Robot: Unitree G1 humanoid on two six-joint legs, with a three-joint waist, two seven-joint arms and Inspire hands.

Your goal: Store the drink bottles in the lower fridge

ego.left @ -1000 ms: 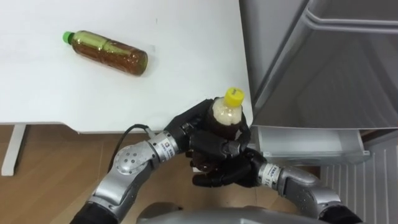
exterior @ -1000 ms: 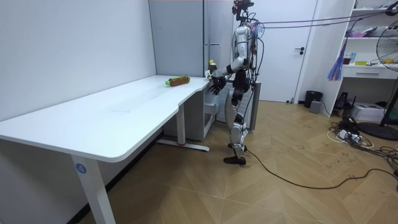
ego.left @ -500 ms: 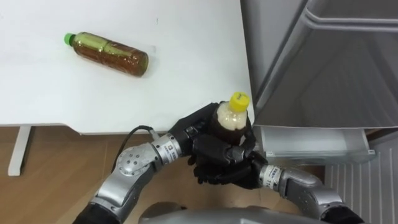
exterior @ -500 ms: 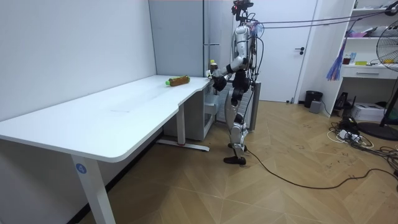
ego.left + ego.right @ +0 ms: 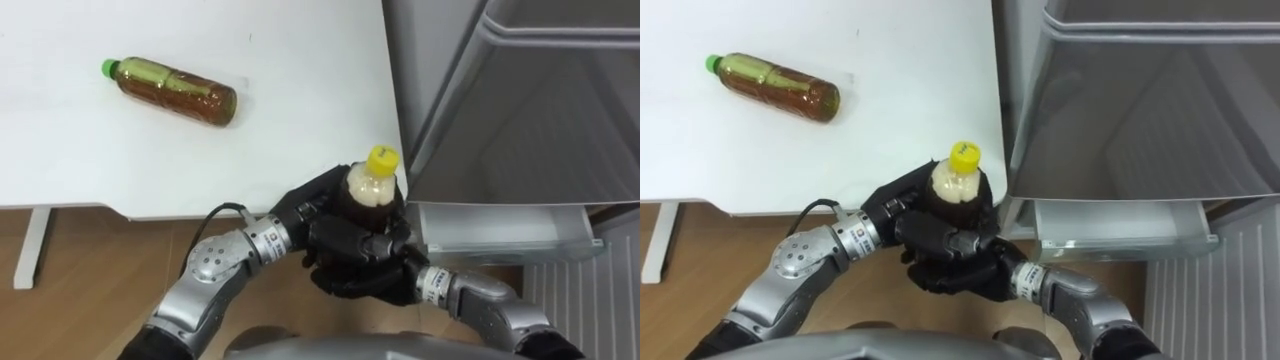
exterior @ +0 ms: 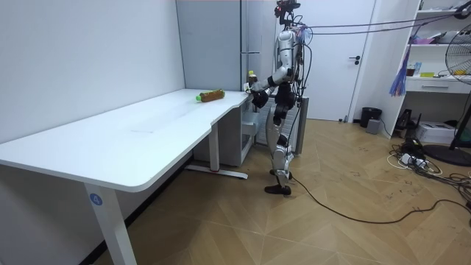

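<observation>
At the lower centre of the eye views, the yellow-capped bottle [image 5: 370,190] stands upright. The left hand [image 5: 312,212] and the right hand [image 5: 362,280] both have their dark fingers curled round its body, just beside the white table [image 5: 300,60] edge and the grey fridge [image 5: 520,100]. If one hand lets go before the other grips firmly, the bottle may drop. Swung right carelessly, it could strike the fridge corner. At upper left, the green-capped tea bottle [image 5: 175,90] lies on its side and might roll if the table is bumped.

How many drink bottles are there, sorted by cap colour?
1 yellow-capped bottle, upright, gripped by the left hand and right hand.
1 green-capped bottle, lying on the table.
Total: 2 bottles.
</observation>
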